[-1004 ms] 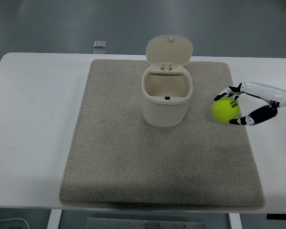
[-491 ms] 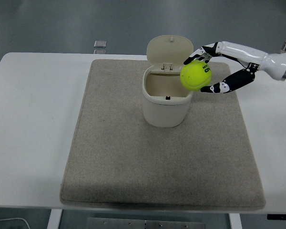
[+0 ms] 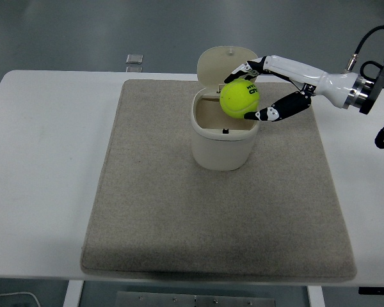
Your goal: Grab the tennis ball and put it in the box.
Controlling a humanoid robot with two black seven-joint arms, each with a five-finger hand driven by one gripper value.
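A yellow-green tennis ball [image 3: 239,98] hangs in the air above the right part of the box's opening. My right hand [image 3: 251,91] is shut on it, one finger over its top and black-and-white fingers [image 3: 278,110] under its right side. The box [image 3: 223,142] is a cream bin standing upright at the back middle of the mat, its hinged lid [image 3: 212,64] tipped open behind it. The ball hides part of the box's far right rim. My left arm does not show.
A beige mat [image 3: 211,211] covers most of the white table [image 3: 45,166]. A small grey object [image 3: 134,59] lies just beyond the table's far edge at the back left. The right forearm [image 3: 326,82] with its cable reaches in from the right edge.
My right hand has carried the ball up and leftward from the mat's right side to a spot over the box's opening.
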